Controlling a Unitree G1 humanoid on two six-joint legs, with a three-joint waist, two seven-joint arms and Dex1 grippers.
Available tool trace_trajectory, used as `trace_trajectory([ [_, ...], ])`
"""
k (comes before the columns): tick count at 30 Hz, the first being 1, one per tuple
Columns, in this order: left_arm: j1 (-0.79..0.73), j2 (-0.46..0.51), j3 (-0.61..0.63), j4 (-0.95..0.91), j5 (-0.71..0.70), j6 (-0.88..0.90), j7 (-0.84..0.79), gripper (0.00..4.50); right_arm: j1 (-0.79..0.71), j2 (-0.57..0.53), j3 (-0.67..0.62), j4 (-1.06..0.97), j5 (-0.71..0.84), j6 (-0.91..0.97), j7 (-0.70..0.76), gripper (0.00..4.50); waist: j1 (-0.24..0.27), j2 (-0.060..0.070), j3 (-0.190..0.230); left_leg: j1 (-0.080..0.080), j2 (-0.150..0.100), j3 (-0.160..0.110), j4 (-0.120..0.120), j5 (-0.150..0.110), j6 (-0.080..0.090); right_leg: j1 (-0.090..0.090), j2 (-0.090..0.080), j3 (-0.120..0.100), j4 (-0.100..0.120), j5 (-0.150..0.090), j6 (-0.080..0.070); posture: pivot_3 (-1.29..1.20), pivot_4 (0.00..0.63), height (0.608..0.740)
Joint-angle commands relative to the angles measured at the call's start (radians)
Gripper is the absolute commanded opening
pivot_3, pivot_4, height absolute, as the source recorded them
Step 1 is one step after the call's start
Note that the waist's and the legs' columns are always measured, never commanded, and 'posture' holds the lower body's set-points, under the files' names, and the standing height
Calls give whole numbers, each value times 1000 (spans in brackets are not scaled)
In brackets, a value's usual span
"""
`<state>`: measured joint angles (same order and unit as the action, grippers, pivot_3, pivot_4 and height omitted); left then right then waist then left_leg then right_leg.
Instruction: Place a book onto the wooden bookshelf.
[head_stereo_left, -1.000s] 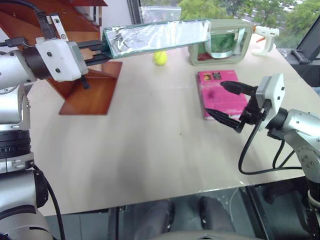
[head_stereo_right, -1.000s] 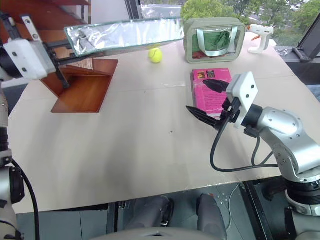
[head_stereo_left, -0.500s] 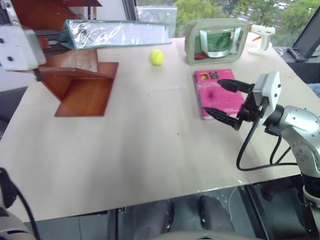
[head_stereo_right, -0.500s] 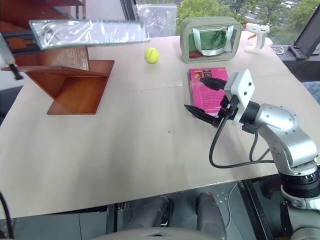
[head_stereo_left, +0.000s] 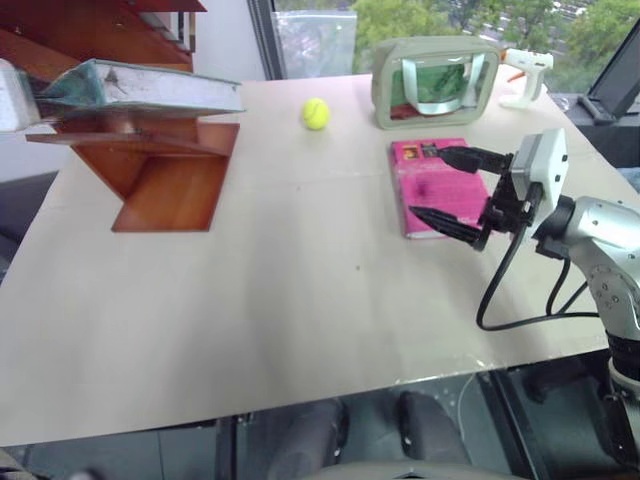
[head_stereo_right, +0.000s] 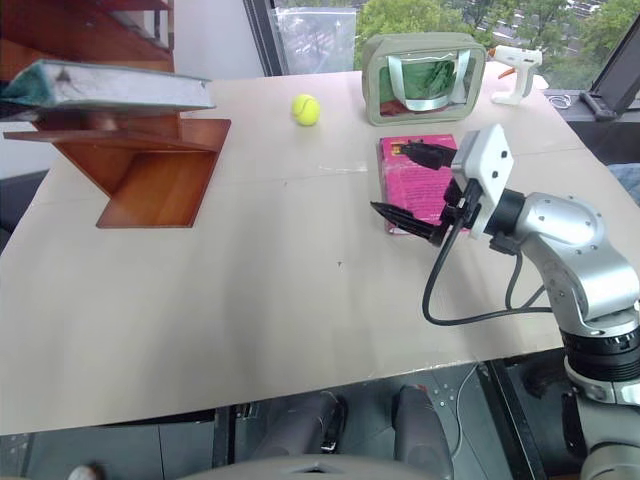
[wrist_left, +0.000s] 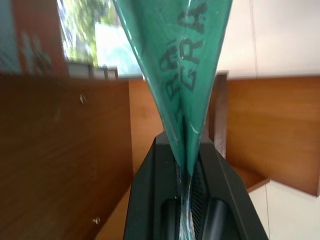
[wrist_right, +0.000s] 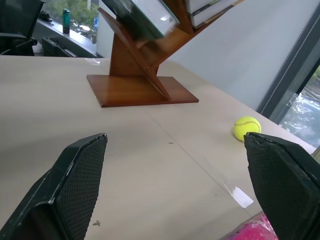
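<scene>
Book (head_stereo_left: 140, 90) swung left over wooden bookshelf (head_stereo_left: 165, 185), left hand (wrist_left: 186, 210) pinching it; right hand (head_stereo_left: 462, 190) spread above beige table (head_stereo_left: 300, 300).

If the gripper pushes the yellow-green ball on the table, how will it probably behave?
The ball is round and stands free on the flat table, so it will probably roll away at a light push. It looks like a fuzzy tennis ball, so it is likely light, springy and not fragile.

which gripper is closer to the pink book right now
Right. The right gripper hangs open near the pink book; the left gripper is across the table at the bookshelf, shut on the teal book.
</scene>
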<state>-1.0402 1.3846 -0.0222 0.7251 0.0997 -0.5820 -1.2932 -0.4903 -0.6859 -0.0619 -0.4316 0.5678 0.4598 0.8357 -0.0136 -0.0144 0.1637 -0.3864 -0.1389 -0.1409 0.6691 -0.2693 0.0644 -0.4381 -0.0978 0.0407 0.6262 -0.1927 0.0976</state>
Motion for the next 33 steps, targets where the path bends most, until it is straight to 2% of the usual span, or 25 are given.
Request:
trace_trajectory([
  [1,-94,-6,-45,52,93,4,29,144,5,-27,-73,-89,37,18,-25,4500,0,0,0,0,0,0,0,0,0,0,0,0,0,0,0,0,150,740],
  [5,-161,-35,-93,104,143,17,4,144,16,-32,-80,-126,48,43,-57,4500,0,0,0,0,0,0,0,0,0,0,0,0,2,0,0,0,150,740],
  [8,-193,-41,-105,145,158,39,-5,1278,26,-39,-85,-142,60,58,-61,4500,-1,0,0,2,1,0,1,0,-1,0,0,0,5,0,0,0,150,740],
  [9,-196,-40,-105,152,155,42,-15,1501,30,-43,-88,-144,63,60,-60,4500,-2,0,0,2,1,1,1,0,-1,0,0,0,6,0,0,0,150,740],
  [10,-194,-38,-104,155,153,43,-24,1973,33,-46,-92,-145,66,62,-59,4500,-3,0,0,2,1,1,1,0,-1,0,0,0,7,0,0,0,150,740],
  [14,-147,1,-59,126,81,51,-85,3502,24,-47,-82,-121,62,53,-53,4500,-6,-1,0,1,1,1,2,0,-1,-1,0,1,6,0,0,0,150,740],
  [19,28,68,102,-3,-126,177,-168,3502,-21,-54,-79,-75,75,53,-29,4500,-21,-1,0,-2,1,3,2,0,0,-6,0,2,6,0,0,0,150,740],
  [22,281,80,346,-204,-294,398,-241,3502,-60,-62,-80,-31,82,54,-2,4500,-29,0,1,-7,1,3,2,0,0,-10,0,2,8,0,0,0,150,740],
  [25,554,6,664,-579,-404,861,-295,3502,-78,-67,-74,7,83,49,29,4500,-31,1,2,-7,2,4,2,0,0,-11,1,2,8,0,0,0,150,740],
  [28,684,-45,833,-825,-493,1148,-270,3502,-92,-67,-66,42,76,41,54,4500,-29,1,2,-7,3,5,2,0,-1,-11,1,2,7,0,0,0,150,740],
  [31,705,-137,885,-1064,-752,1465,-151,3502,-95,-71,-64,62,73,39,78,4500,-25,2,2,-7,4,5,2,0,-1,-10,1,1,7,0,0,0,150,740],
  [33,682,-243,842,-1172,-891,1553,-9,3502,-79,-77,-75,54,73,49,74,4500,-18,4,2,-5,4,5,2,0,-1,-9,0,2,7,0,0,0,150,740],
])
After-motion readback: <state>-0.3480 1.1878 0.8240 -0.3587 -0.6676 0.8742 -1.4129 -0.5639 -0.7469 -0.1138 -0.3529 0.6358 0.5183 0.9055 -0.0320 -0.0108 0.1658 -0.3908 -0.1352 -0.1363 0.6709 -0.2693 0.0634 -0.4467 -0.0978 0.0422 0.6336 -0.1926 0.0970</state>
